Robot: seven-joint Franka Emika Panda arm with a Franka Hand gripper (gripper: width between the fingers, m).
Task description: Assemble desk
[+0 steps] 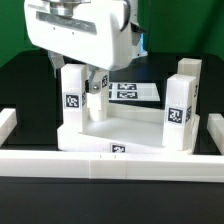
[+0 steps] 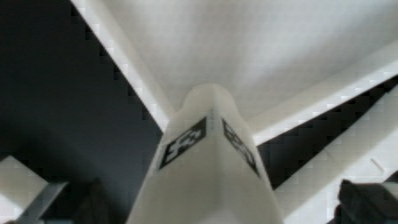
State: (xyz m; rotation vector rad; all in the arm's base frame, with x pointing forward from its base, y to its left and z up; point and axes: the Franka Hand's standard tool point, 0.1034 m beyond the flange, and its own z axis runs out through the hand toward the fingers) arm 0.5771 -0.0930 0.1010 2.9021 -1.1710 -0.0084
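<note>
Exterior view: the tabletop [image 1: 125, 135] is seen lying on the black table against the long white border rail [image 1: 110, 160], with four block legs standing upright on it. Two legs stand at the exterior view's left, two more [image 1: 181, 105] at the right, each bearing a square tag. The gripper [image 1: 95, 82] is hung just above and beside the left legs, largely masked by the white arm housing; its fingers are spread, nothing pinched. The marker board [image 1: 133, 91] is partly hidden behind the rear left leg. Wrist view: a tagged leg [image 2: 214, 150] is seen close up and blurred between dark fingertips [image 2: 39, 200] cut off by the frame edge; contact cannot be judged.
</note>
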